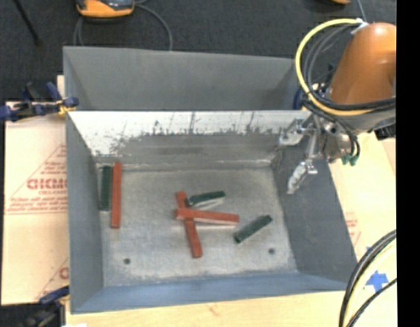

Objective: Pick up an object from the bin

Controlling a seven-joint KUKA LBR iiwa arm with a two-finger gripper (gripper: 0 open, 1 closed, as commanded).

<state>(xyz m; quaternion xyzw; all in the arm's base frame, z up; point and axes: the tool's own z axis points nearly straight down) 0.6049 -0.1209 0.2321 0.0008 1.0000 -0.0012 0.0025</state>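
My gripper (296, 157) hangs over the bin's right wall, above the floor, open with nothing between its fingers. Nearest to it, down and to the left, a short dark green stick (253, 228) lies on the floor at a slant. Further left, two red sticks cross each other: one long and nearly level (208, 216), the other running down toward the front (190, 236). Another dark green stick (207, 198) lies just above the crossing.
Near the bin's left wall, a dark green stick (104, 186) and a red stick (116, 196) lie side by side, both pointing front to back. The arm with its orange cover and looped cables stands over the bin's right rim.
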